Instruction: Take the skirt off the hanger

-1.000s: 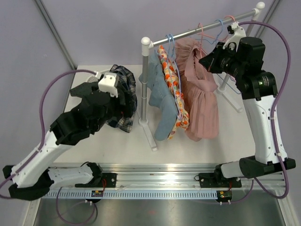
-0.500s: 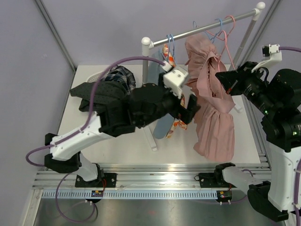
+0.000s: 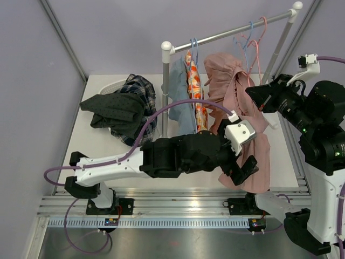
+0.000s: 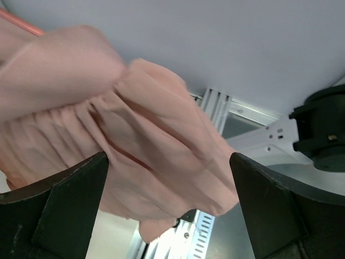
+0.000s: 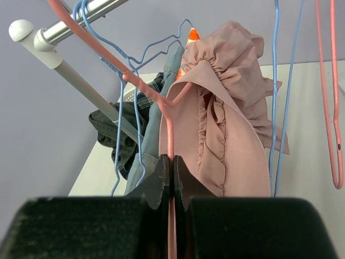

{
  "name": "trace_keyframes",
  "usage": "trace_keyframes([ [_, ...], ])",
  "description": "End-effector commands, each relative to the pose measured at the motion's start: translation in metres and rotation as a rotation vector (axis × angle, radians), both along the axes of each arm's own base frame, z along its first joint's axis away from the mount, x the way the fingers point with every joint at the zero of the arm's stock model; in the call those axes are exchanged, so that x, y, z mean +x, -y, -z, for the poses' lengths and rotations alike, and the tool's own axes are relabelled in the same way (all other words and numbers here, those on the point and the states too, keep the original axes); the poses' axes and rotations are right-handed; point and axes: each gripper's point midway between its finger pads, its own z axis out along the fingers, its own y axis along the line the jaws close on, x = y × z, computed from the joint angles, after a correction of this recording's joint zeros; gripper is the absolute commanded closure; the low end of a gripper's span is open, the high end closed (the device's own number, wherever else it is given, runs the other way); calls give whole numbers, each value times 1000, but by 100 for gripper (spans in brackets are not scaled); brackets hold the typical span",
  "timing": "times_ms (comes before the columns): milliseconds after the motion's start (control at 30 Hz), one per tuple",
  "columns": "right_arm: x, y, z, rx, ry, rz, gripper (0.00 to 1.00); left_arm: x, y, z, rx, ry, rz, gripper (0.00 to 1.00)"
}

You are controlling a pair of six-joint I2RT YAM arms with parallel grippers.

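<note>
Repositioning, within the last second. Carried the left tool point(image 3: 242, 170) away from the heap of dark and plaid garments point(image 3: 121, 110) at the left of the table point(image 3: 91, 148) and in front of the pale pink pleated skirt point(image 3: 237, 108). Left it spread wide, fingers either side of the skirt's lower folds in the left wrist view, not yet closed on cloth. Kept the right tool point(image 5: 171, 162) pressed together on the thin pink wire hanger point(image 5: 168, 127), skirt draped from it. Drew hanger and skirt forward from the silver rail point(image 3: 226, 35), beside the blue and floral garments point(image 3: 186, 97). Could not tell whether the hook had cleared the rail. Judged the skirt ready for gripping and pulling down off the hanger; removal not yet done.
</note>
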Motion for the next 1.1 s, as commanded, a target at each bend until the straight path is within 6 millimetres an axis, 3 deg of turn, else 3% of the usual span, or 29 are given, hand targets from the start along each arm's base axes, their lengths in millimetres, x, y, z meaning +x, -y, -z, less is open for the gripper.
trace_keyframes([
  [0, 3, 1, -28, 43, 101, 17, 100, -20, -2, -25, -128, -62, 49, 1],
  [67, 4, 1, -29, 49, 104, 23, 100, -22, 4, -17, -130, -83, 49, 1],
  [100, 2, 2, -30, 52, 108, 23, 100, -20, 11, -1, -103, -93, 35, 1],
  [267, -2, -1, -36, 68, 115, 3, 100, 1, 29, 30, -73, -71, -82, 1],
  [333, -5, -1, -37, 73, 119, 2, 100, 11, 39, 36, -83, -57, -129, 7],
  [367, -6, -1, -37, 76, 118, 3, 100, 13, 41, 35, -91, -54, -144, 24],
  [433, -9, 0, -39, 83, 123, 6, 100, 17, 47, 26, -123, -46, -165, 37],
  [467, -9, 1, -38, 83, 120, 9, 100, 17, 52, 25, -128, -42, -164, 49],
  [500, -10, 1, -38, 84, 121, 11, 100, 17, 54, 21, -135, -37, -161, 83],
  [533, -10, 2, -38, 86, 122, 14, 100, 17, 54, 17, -143, -42, -165, 100],
  [567, -10, 2, -38, 85, 123, 17, 100, 13, 54, 12, -154, -46, -156, 100],
  [700, -3, 7, -36, 63, 118, 47, 100, -21, 53, 24, -111, -50, -87, 100],
  [733, -1, 8, -39, 57, 126, 56, 100, -43, 52, 30, -92, -46, -64, 100],
  [800, 9, 12, -38, 45, 120, 88, 100, -66, 47, 58, -23, -29, -58, 100],
  [833, 10, 14, -45, 38, 141, 96, 100, -95, 45, 69, 6, -27, -19, 100],
  [900, 20, 16, -48, 24, 140, 117, 100, -123, 39, 103, 88, -17, 0, 100],
  [933, 20, 18, -55, 20, 161, 129, 100, -151, 34, 114, 117, -11, 34, 100],
  [1067, 33, 22, -64, 9, 173, 161, 100, -203, 19, 163, 269, -13, 64, 100],
])
